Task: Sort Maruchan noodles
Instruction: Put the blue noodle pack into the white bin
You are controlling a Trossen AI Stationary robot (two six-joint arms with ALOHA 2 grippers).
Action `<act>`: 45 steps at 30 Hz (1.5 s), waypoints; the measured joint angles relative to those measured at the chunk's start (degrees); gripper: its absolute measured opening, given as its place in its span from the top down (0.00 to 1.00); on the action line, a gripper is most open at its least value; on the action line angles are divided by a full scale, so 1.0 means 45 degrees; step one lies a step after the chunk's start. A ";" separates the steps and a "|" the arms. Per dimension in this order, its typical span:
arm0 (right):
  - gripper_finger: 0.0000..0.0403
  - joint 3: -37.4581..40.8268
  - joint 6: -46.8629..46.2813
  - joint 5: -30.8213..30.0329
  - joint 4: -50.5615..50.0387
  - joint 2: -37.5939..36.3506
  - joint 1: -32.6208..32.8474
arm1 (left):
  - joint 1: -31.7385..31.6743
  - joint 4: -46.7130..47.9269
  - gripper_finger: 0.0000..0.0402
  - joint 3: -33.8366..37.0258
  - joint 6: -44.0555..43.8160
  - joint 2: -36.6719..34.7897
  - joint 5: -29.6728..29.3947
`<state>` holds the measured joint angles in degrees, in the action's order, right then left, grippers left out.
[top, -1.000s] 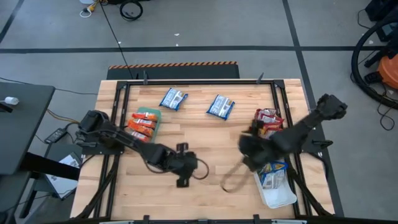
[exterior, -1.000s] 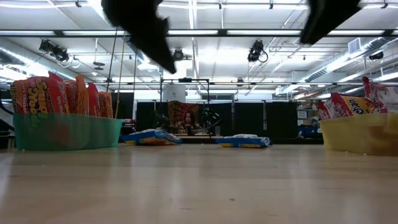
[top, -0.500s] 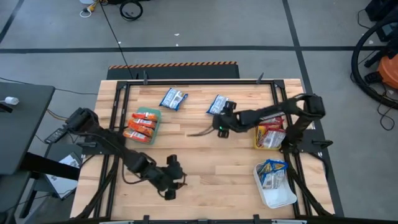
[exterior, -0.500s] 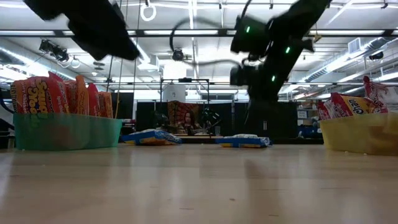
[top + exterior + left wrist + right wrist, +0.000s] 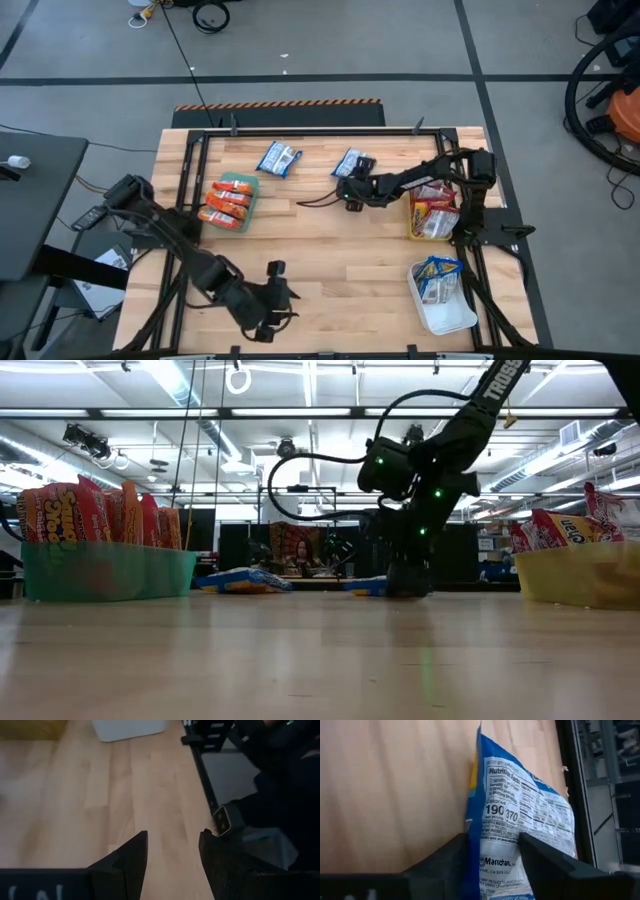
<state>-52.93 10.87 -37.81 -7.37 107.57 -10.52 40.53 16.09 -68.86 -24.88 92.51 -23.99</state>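
At the near-left table edge the left gripper (image 5: 262, 318) waits with nothing between its parted fingers (image 5: 131, 851), only bare wood under them. It is well apart from any loose packet. Teal bin (image 5: 232, 201) (orange-red packets inside) sits left of centre. Two blue-and-white packets lie loose at the far edge: left blue packet (image 5: 278, 158) and right blue packet (image 5: 352, 165).

Key relation: the right gripper (image 5: 348, 187) is down on the right blue packet, which lies straight ahead between the fingers. Its long axis runs forward along the fingers' reach, one end poking between the tips. Jaws straddle that end, part open; can't tell if they're gripping yet. The right arm is far nearer to it than the left.

Further right, yellow bin (image 5: 431, 217) holds silvery-red packets and white bin (image 5: 448, 315) holds blue ones.

Versus half a second ago, the right gripper has dropped onto the packet's end. The left arm has pulled back further toward the near edge.
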 joint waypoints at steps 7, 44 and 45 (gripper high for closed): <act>0.74 0.0048 -0.0077 0.0136 0.0338 -0.0204 -0.0040 | 0.0817 0.3109 0.55 -0.1730 -0.0228 -0.0005 -0.2040; 0.98 -0.1210 -1.3755 1.3581 -0.7159 -1.0788 1.1627 | 0.0600 -0.1300 0.55 -0.1758 0.0960 -0.0044 -0.5466; 0.98 -0.1091 -1.3755 1.3571 -0.7637 -1.0797 1.1941 | 0.0588 -0.1560 0.55 -0.1758 0.1057 -0.0038 -0.5189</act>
<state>-57.84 -51.03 23.26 -41.73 58.98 43.21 43.18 9.07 -76.77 -20.12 92.34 -47.34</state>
